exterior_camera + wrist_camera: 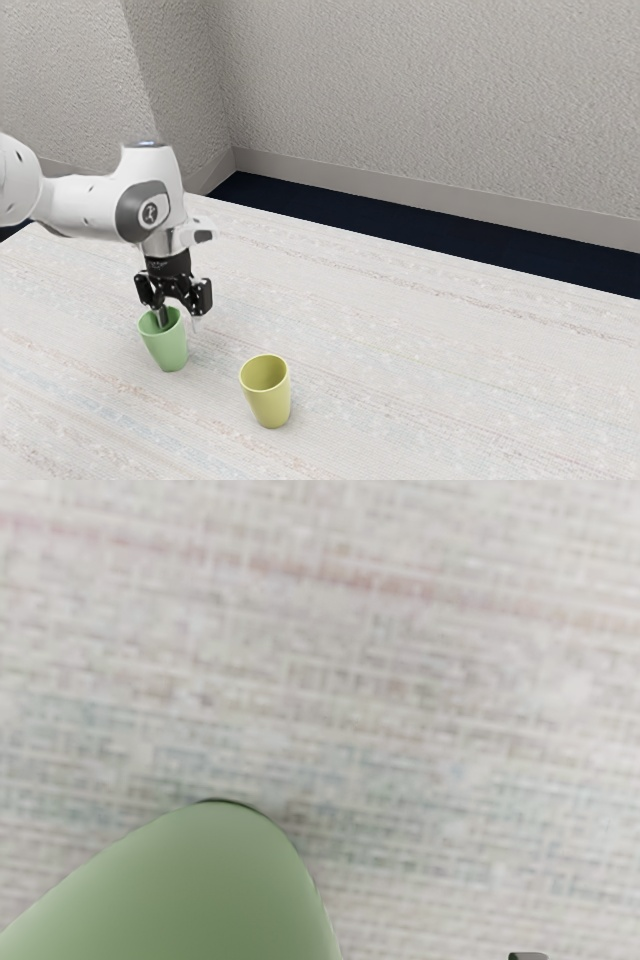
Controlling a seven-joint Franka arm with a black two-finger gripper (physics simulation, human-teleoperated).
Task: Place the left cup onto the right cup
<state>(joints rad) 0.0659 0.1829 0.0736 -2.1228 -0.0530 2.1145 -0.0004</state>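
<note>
- My gripper points straight down over the green cup. Its fingers stand apart, one dipped inside the cup's mouth and the other outside the wall on the side facing the second cup.
- The wall sits between the fingers but I see no pinch on it from both sides, so I call it unclamped. It looks lined up for a rim grasp.
- The green cup is directly under the hand, upright on the table, base down and apparently not lifted. In the wrist view its green side bulks just beneath the hand, over bare tabletop.
- I'd judge a rim grip makes sense here: it leaves the cup's bottom free to drop into the other cup.
- The target, the yellow cup, is near the gripper toward the exterior view's right and nearer the camera. It is upright with its mouth open, apart from the green cup.
- Nothing lies between the two cups. The main risk is the held cup's base clipping the yellow rim if lifted too low.
- Beyond the table, plain walls and a dark floor strip are well away from the gripper.
</note>
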